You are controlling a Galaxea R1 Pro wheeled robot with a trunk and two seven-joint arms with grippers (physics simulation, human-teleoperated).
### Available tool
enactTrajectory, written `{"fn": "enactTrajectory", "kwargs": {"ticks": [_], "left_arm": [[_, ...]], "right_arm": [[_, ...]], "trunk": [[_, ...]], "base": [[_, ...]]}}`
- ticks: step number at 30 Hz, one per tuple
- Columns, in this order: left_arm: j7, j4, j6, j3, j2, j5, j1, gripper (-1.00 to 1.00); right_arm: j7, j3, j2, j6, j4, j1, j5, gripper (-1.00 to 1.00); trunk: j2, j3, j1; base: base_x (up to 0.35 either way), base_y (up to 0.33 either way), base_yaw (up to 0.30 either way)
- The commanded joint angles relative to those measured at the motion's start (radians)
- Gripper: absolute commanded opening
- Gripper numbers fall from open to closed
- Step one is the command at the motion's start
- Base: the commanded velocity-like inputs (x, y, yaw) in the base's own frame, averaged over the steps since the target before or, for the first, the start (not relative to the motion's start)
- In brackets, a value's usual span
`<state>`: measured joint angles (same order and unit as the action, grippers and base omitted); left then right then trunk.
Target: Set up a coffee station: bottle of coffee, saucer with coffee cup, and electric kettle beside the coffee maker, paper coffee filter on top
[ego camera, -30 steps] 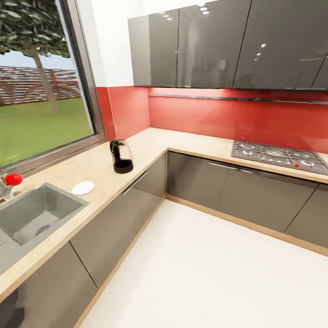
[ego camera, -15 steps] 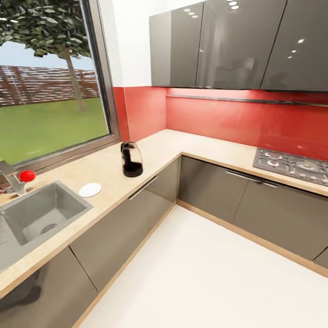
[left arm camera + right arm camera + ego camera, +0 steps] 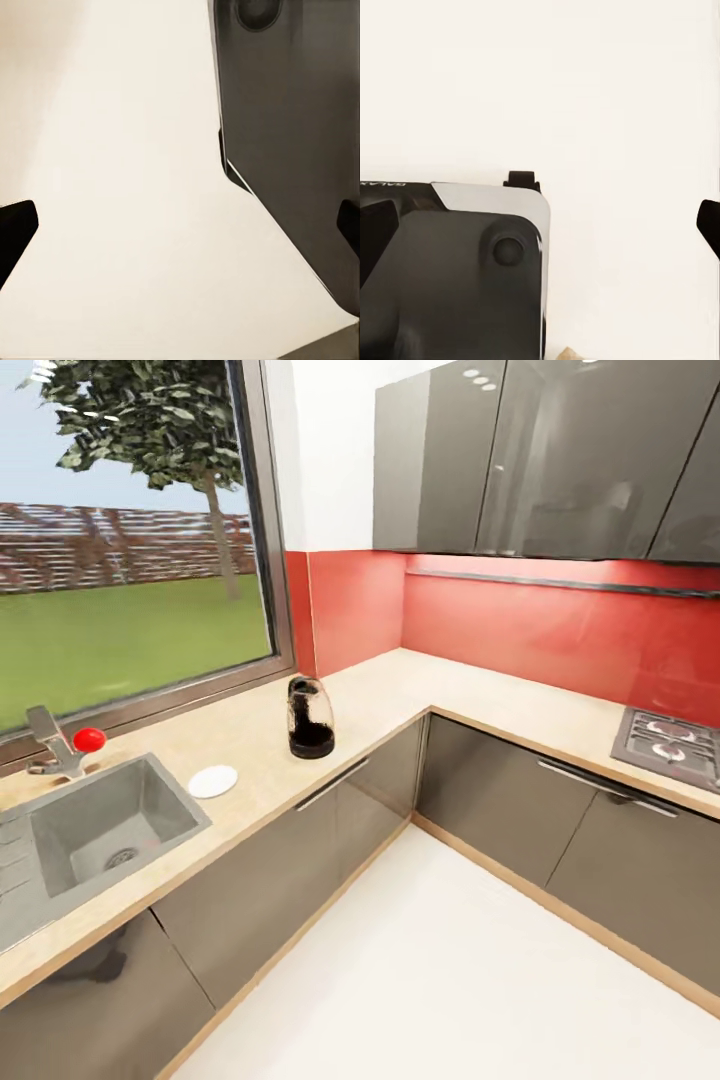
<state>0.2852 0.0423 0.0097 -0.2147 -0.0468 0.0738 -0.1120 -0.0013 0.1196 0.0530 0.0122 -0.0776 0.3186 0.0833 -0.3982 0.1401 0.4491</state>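
Left tool [image 3: 180, 225]: dark fingertips at opposite edges of the left wrist view, spread wide, nothing between them; pale floor [image 3: 135, 187] and a grey robot body panel [image 3: 300, 112] beyond.
Right tool [image 3: 540, 225]: fingertips likewise wide apart and holding nothing, above the robot base [image 3: 450, 277].
Writing: small pale lettering on the base's edge, too small to read surely.
Open room: broad white floor in the head view, bounded by the L-shaped run of grey cabinets [image 3: 300, 850].
Sink [image 3: 100, 830]: nearest, sunk in the bench [image 3: 390, 700], nothing in it; faucet [image 3: 62, 745] with a red knob behind.
Saucer [image 3: 212, 781]: white, just beside the sink.
Electric kettle [image 3: 310, 717]: upright, farther along, near the bench's front edge.
Stove [image 3: 668, 745]: far right.
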Motion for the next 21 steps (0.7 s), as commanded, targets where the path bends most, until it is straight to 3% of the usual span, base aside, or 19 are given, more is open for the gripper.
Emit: {"fn": "enactTrajectory", "kwargs": {"ticks": [1,8,21], "left_arm": [[0.003,0.002,0.001,-0.008,-0.001,0.008,-0.002,1.00],[0.003,0.002,0.001,-0.008,-0.001,0.008,-0.002,1.00],[0.003,0.002,0.000,-0.009,-0.001,0.008,-0.002,1.00]], "right_arm": [[0.000,0.008,0.000,0.001,0.000,0.000,0.009,1.00],[0.000,0.009,0.001,0.000,-0.001,0.000,0.009,1.00],[-0.002,0.009,0.000,0.000,-0.001,0.000,0.008,1.00]], "trunk": [[-0.002,0.002,0.001],[-0.002,0.002,0.001],[-0.002,0.002,0.001]], "base": [[0.244,-0.230,0.279],[0.196,-0.149,0.279],[0.008,-0.004,0.279]]}}
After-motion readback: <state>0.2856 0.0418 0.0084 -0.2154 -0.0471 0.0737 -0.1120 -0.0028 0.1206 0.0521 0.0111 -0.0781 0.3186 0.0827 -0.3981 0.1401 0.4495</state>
